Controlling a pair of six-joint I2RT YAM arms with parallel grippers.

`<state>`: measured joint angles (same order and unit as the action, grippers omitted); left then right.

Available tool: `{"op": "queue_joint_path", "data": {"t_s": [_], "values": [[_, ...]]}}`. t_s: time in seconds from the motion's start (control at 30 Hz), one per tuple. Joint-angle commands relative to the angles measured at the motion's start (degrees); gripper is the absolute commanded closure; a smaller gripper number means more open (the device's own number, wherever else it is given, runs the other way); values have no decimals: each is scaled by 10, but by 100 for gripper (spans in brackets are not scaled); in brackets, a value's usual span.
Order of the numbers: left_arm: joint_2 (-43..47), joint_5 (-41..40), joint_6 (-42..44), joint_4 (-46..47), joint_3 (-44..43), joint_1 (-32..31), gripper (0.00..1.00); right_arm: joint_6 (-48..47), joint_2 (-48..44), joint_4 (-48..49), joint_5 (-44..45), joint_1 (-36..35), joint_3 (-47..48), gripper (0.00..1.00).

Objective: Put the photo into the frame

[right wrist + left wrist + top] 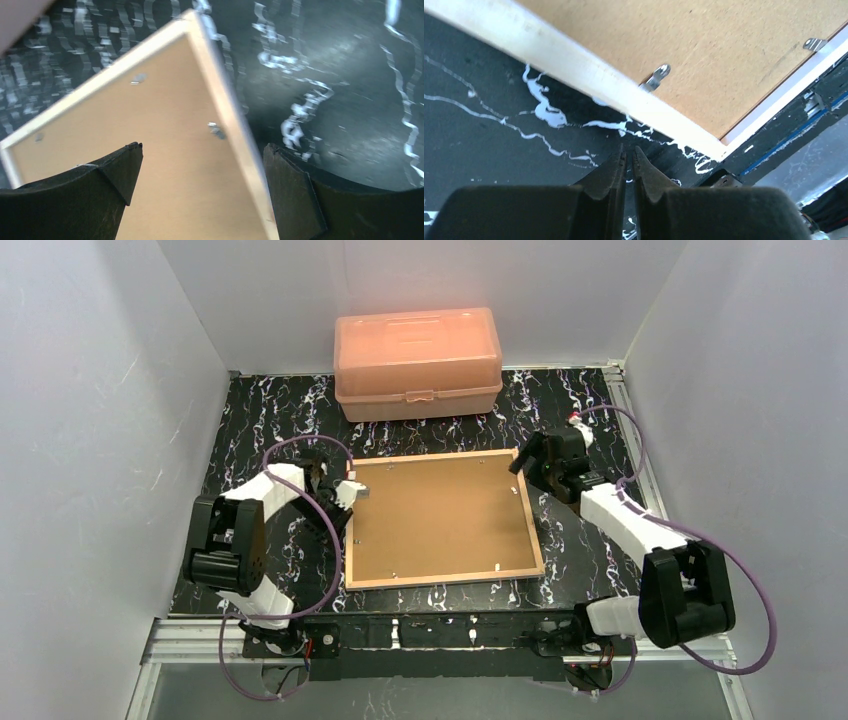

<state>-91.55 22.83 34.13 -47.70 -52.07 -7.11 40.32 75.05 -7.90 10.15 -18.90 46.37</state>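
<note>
The frame point(441, 578) lies face down at the centre of the desk point(250, 420), backing board point(440, 515) inside. The left fingers point(620, 162), clenched empty, are just beside its left rail. The right fingers point(117, 172), spread wide, hover over its upper-right corner. The orange box point(417, 362) is closed.

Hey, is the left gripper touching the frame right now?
Apart. In the left wrist view, the shut left gripper stops short of the frame. A strip of dark table shows between its tips and the rail.

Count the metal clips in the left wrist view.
2: the middle clip by the frame's rail, the right clip near the picture's right edge. More may lie outside this view.
</note>
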Motion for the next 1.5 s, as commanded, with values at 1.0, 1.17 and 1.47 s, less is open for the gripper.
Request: {"op": "queue_joint_path", "data": {"t_s": [1.0, 1.17, 1.47], "values": [[111, 21, 24, -10, 82, -129, 93, 40, 435, 90, -187, -113, 330, 1], [82, 51, 17, -21, 50, -158, 89, 18, 473, 72, -199, -154, 386, 1], [77, 78, 58, -151, -54, -163, 66, -9, 364, 3, -35, -134, 362, 1]]}}
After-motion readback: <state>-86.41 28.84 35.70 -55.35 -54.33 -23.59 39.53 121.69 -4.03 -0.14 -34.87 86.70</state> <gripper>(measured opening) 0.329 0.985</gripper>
